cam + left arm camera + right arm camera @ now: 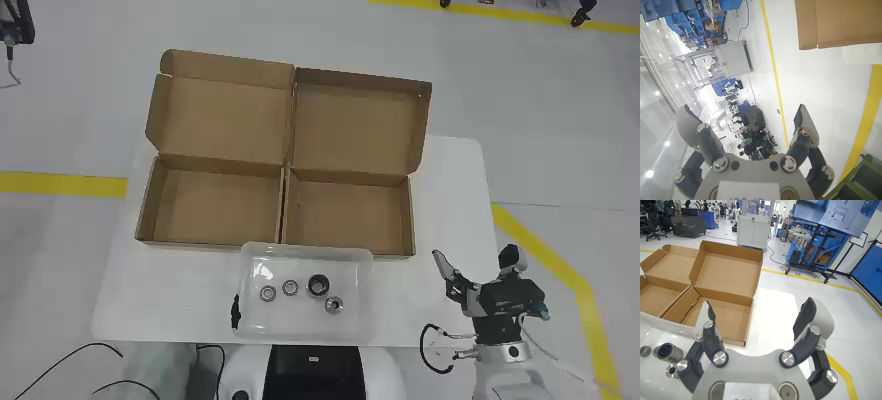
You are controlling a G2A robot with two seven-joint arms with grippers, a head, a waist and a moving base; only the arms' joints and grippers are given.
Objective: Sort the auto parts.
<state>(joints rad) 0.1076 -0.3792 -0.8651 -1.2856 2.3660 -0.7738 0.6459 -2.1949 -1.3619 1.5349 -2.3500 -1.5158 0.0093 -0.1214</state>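
Observation:
A clear plastic tray [305, 250] at the table's front edge holds several metal auto parts: two small ring bearings [268, 293], a black cylindrical bearing [319, 285] and a silver disc [334, 304]. In the right wrist view the cylindrical bearing [668, 352], a ring bearing [644, 351] and the disc [672, 370] lie close beside my right gripper [758, 302]. It is open and holds nothing. From above, that right gripper [475, 258] hovers off the tray's right side near the table edge. My left gripper [743, 109] is open and empty, facing out across the room.
Two open cardboard boxes stand side by side behind the tray, lids folded back: the left box [215, 205] and the right box [348, 215], both empty. The right box [719, 311] lies just ahead of my right gripper. A cardboard panel [838, 22] shows in the left wrist view.

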